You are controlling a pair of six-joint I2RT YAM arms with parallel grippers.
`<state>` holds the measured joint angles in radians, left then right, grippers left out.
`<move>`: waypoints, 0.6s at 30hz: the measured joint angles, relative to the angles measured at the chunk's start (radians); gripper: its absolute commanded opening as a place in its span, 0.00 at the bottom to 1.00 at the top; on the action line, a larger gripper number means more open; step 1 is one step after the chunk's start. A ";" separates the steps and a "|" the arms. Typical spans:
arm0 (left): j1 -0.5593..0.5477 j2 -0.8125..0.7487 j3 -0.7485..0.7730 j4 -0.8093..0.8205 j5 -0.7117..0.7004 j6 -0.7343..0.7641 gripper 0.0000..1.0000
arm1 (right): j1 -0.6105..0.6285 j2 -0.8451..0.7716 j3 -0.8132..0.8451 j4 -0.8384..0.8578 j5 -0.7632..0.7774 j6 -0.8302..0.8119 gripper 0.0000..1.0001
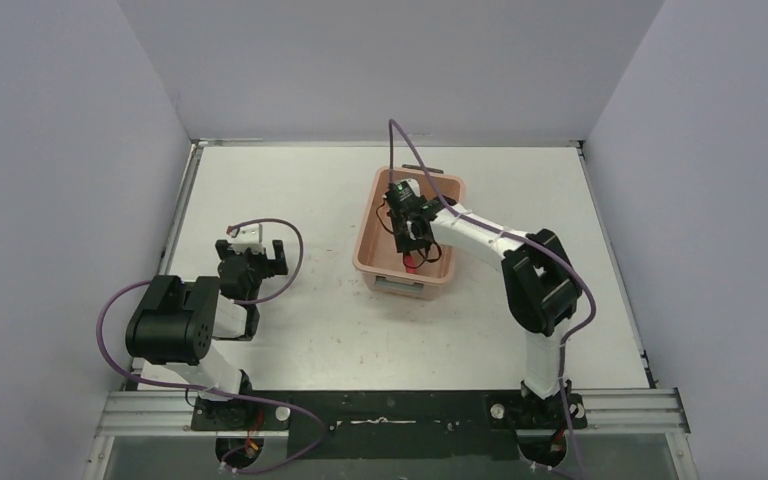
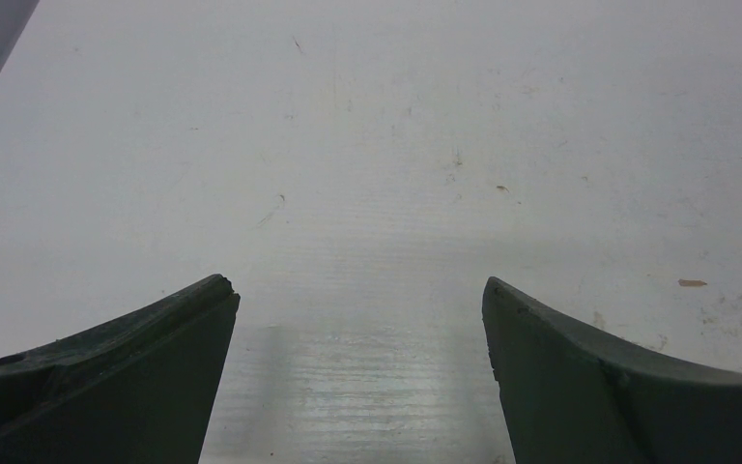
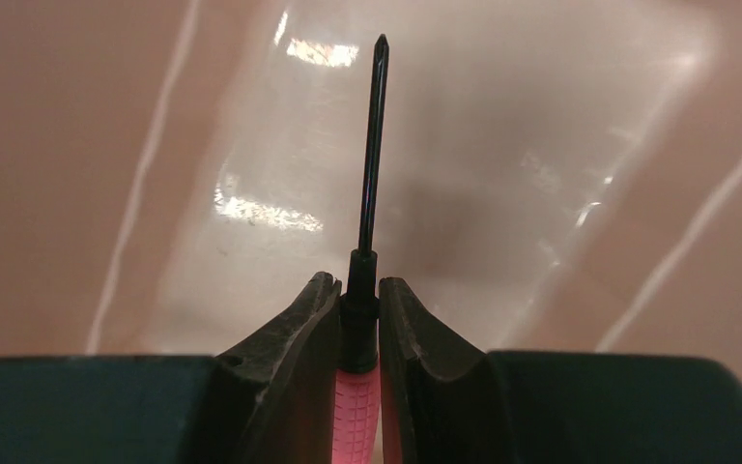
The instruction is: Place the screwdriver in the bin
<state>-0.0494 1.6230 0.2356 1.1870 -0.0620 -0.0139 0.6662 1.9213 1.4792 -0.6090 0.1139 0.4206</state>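
Pinching the screwdriver (image 3: pixel 372 174), right hand (image 3: pixel 357 284) hangs over the bin (image 1: pixel 407 284).

screwdriver (image 3: pixel 372 174) handle mostly hidden between right gripper (image 3: pixel 357 292) fingers, bin (image 1: pixel 368 232) floor partly covered by that gripper from above

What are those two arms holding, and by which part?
The right tool grips the screwdriver where handle meets shaft, over the bin. The left tool is open, empty.

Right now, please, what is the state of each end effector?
Left end effector: open, holding nothing.
Right end effector: closed on the small red-handled screwdriver with slim black shaft, over the salmon-pink plastic bin.
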 measured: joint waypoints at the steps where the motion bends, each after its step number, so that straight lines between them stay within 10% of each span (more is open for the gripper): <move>1: 0.000 0.000 0.000 0.000 0.000 0.000 0.97 | -0.003 0.026 -0.005 0.011 -0.008 0.002 0.00; 3: 0.000 0.000 0.000 0.000 0.000 0.000 0.97 | -0.007 0.069 -0.010 0.024 -0.024 0.008 0.00; 10: 0.000 0.000 0.000 0.000 0.000 0.000 0.97 | -0.026 0.107 -0.037 0.056 -0.043 0.032 0.57; 18: 0.000 0.000 0.000 0.000 0.000 0.000 0.97 | -0.032 0.077 -0.034 0.053 -0.022 0.032 0.87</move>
<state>-0.0494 1.6230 0.2356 1.1870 -0.0624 -0.0139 0.6346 1.9984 1.4456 -0.5556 0.0917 0.4522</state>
